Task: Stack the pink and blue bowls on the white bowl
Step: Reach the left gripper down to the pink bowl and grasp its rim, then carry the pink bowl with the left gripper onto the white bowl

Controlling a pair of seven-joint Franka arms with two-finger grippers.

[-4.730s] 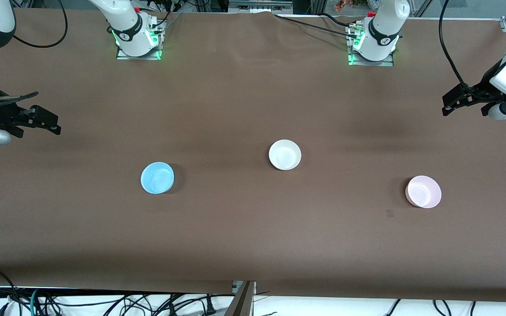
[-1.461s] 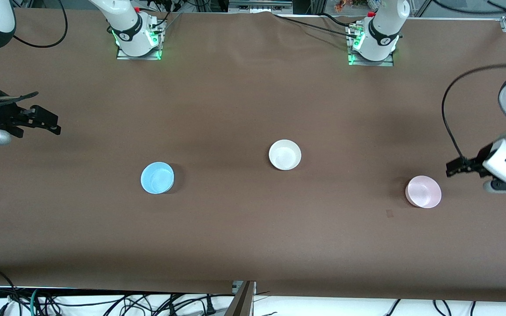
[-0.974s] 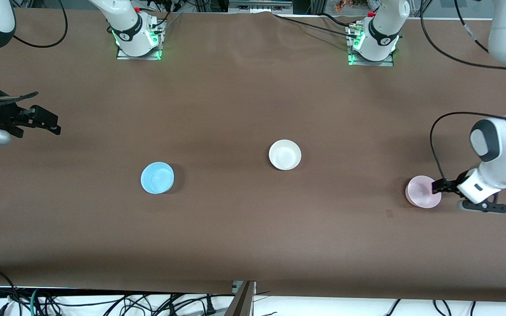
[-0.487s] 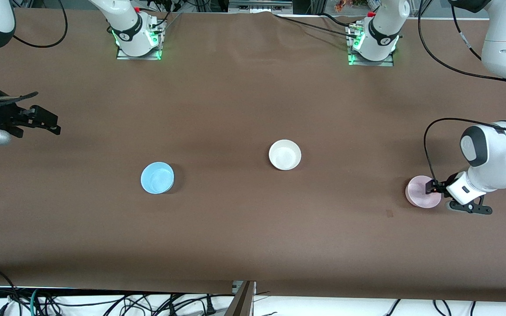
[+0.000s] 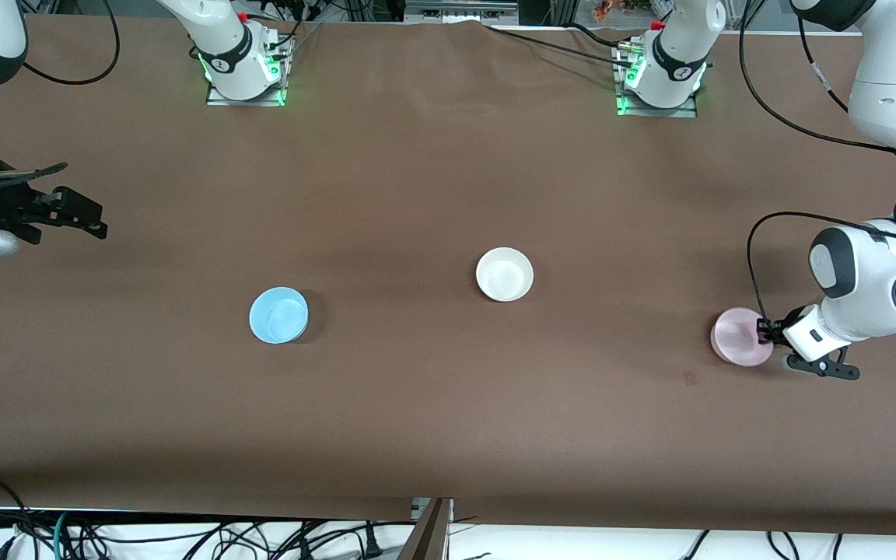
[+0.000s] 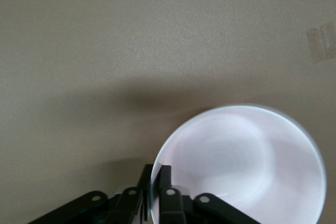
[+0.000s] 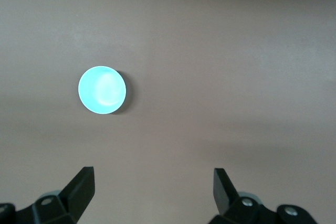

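Observation:
The pale pink bowl [image 5: 740, 335] sits toward the left arm's end of the table. My left gripper [image 5: 764, 332] is shut on its rim, one finger inside and one outside; the left wrist view shows the bowl [image 6: 241, 166] and the gripper [image 6: 155, 177] pinching the rim. The white bowl [image 5: 504, 274] stands mid-table. The sky blue bowl [image 5: 278, 314] lies toward the right arm's end, also in the right wrist view [image 7: 102, 89]. My right gripper [image 5: 78, 217] is open and empty, waiting up high near that end; its gripper [image 7: 153, 190] shows spread wide.
The brown table cover [image 5: 417, 404] runs under everything. A small piece of tape [image 5: 689, 378] lies on it near the pink bowl, nearer to the front camera. The arm bases [image 5: 242, 70] stand along the edge farthest from that camera.
My left arm has come down from high above its end of the table to the pink bowl and closed on its rim; the bowl has shifted slightly toward the white bowl. The right arm has not moved.

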